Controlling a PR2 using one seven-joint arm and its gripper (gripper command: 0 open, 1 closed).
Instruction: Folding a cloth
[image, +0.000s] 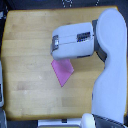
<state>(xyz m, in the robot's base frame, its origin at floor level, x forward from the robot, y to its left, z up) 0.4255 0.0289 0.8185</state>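
Pink-magenta cloth (63, 71) lies flat on the wooden tabletop (30, 45), roughly mid-table, well clear of every edge. What shows of it is a diamond or wedge: one tip points toward the bottom of the exterior view, a side corner sits toward the view's right, and the upper part is hidden under the robot's forearm housing (74, 41).

The pincer itself is not visible; the bulky white and grey arm covers the spot where it would be, so whether it is wide, narrow or already holding fabric cannot be told.

Handling judgement: thin, light, fully limp sheet. No stiffness, so it will drape and trail from whatever point is lifted. It looks to lie flush with the wood, so a pinch has to come down at an edge or corner and scrape slightly to get under a layer. Wood grain likely gives some drag, which helps the far side stay put during a fold.

Best grasp: a corner. The lower tip is exposed and unobstructed; the hidden upper corner may be what the arm is working on, but that is unconfirmed.

Risk: bunching instead of a clean crease.
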